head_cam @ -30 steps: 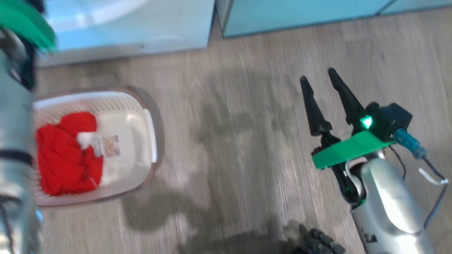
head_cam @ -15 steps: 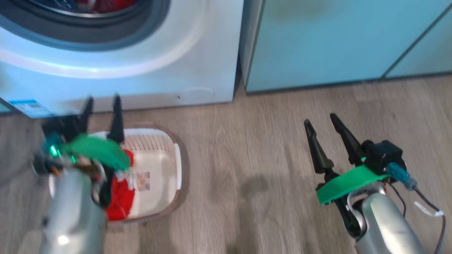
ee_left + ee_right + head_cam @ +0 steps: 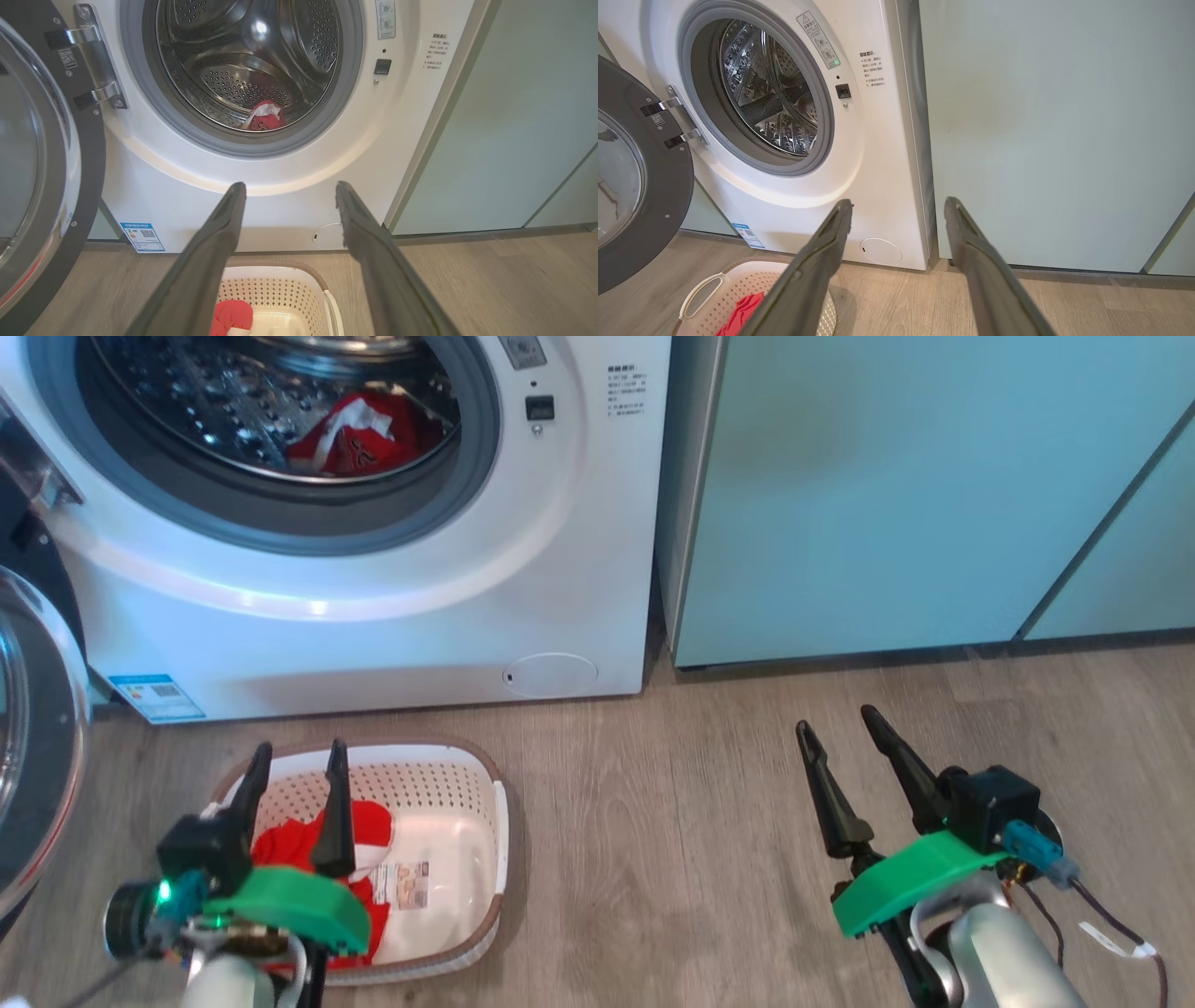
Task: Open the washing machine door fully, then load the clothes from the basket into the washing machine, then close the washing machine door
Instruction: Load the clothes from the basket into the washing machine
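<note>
Red garment (image 3: pixel 373 821) bunched in basket (image 3: pixel 500 821), just below left pincer (image 3: pixel 300 749), spread, empty, nearer arm; right pincer (image 3: pixel 835 719), spread, well apart at basket's 3 o'clock; washing machine door (image 3: pixel 37 737) open at 9; drum (image 3: pixel 187 392) at 12 holds second red garment (image 3: pixel 359 425)

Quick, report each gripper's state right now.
Left gripper: open, holding nothing.
Right gripper: open, holding nothing.
</note>
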Motion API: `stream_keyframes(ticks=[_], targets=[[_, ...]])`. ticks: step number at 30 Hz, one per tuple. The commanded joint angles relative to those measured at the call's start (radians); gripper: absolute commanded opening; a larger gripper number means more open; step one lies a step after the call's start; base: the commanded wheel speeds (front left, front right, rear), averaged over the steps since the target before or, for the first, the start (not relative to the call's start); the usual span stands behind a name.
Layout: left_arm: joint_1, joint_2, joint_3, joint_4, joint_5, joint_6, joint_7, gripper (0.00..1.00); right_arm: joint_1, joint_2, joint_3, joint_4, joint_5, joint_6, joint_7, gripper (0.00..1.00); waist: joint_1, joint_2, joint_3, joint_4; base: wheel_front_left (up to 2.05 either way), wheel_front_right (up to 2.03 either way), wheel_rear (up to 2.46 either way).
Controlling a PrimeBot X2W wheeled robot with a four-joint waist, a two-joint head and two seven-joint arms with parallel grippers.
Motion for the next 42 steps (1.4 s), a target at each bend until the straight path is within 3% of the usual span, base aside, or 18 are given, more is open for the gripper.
stream_keyframes(ticks=[1, 10, 42], targets=[[-0.007, 0.002, 0.037, -0.056, -0.009, 0.004, -0.009, 1.00, -0.011, 0.004, 0.027, -0.027, 0.001, 0.000, -0.006, 1.00, 0.0002, -0.0001, -0.011, 0.001, 0.00, 0.00, 0.00], [0.064, -0.002, -0.004, -0.145, -0.040, 0.010, -0.009, 1.00, -0.002, 0.004, 0.028, -0.031, 0.010, 0.000, -0.006, 1.00, 0.0002, -0.0001, -0.019, 0.003, 0.00, 0.00, 0.00], [0.057, -0.002, -0.046, -0.153, -0.058, 0.021, -0.010, 1.00, -0.007, 0.004, 0.028, -0.027, 0.019, 0.000, -0.006, 1.00, 0.0002, -0.0001, -0.019, 0.004, 0.00, 0.00, 0.00]])
